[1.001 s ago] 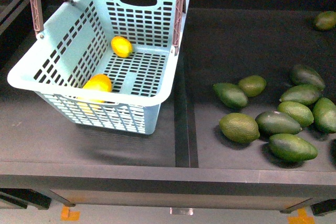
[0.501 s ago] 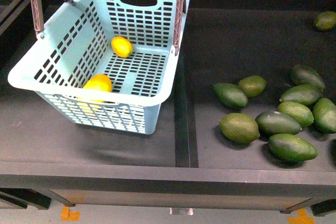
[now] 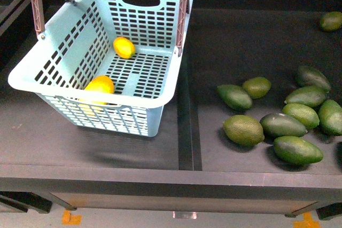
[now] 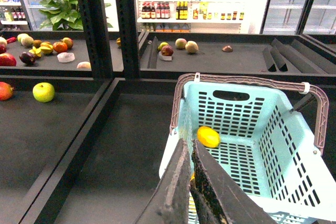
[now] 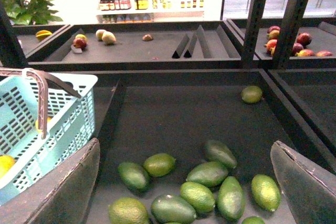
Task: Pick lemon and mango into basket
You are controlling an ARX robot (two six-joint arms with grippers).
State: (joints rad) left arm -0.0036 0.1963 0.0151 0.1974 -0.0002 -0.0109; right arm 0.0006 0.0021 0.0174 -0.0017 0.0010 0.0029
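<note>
Both fruits already sit in the basket (image 3: 160, 86): the lemon (image 3: 124, 47) on the slotted floor near the far wall under the oval hand cut-out, the mango (image 3: 99, 86) pressed into the near corner against the front wall. Judged from that, the picking is done and your step in hand is simply to clear out cleanly.

Your left gripper (image 4: 191, 167) hangs back, short of the basket, with its fingers pressed together and nothing between them. Lift it straight up before swinging away, so you don't clip the brown swing handle (image 3: 183, 9), which stands upright along the far rim, or nudge the basket, which sits tilted on the shelf. Your right gripper (image 5: 184, 177) is spread wide and empty above the green fruits (image 3: 243, 130) in the neighbouring bin; these look like avocados, though the view is too coarse to be sure. Keep it high, because none of them belongs to the task and they lie close enough together that a low pass would roll them.

Against the front views from a second and half a second ago, nothing has shifted: basket, lemon, mango and every green fruit lie where they lay, and neither arm shows in that view.
</note>
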